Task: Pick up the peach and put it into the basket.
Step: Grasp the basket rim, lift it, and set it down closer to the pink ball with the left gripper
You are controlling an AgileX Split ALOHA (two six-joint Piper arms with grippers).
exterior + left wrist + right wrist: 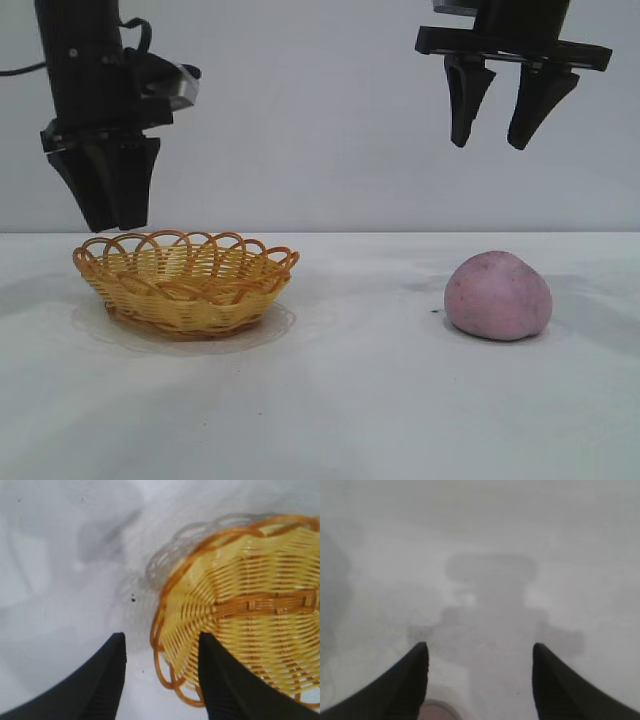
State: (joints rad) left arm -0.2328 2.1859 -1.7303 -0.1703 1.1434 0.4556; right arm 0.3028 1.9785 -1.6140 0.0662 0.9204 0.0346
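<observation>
Yellow wicker with an orange-brown looped rim marks the basket (186,282), which sits on the white table (340,400) at the left of the exterior view and holds nothing. Above its left edge hangs the left gripper (110,215), pointing down at a tilt, its black fingertips just over the rim and clear of it. In the left wrist view this gripper (161,652) shows its two fingers (107,680) spread apart with bare table and a slice of the basket's (250,605) rim between them; one finger stands over the woven side, the other over the tabletop beside it. Nothing is gripped. Farther right, well apart from the basket, the peach (498,296) rests on the table, a dull pinkish-mauve lump with speckled skin. High above it and a little to the right hangs the right gripper (500,135), its fingers apart and empty. In the right wrist view that gripper (480,655) frames its own shadow on the table, and a pink sliver of the peach (437,711) shows by one finger.
</observation>
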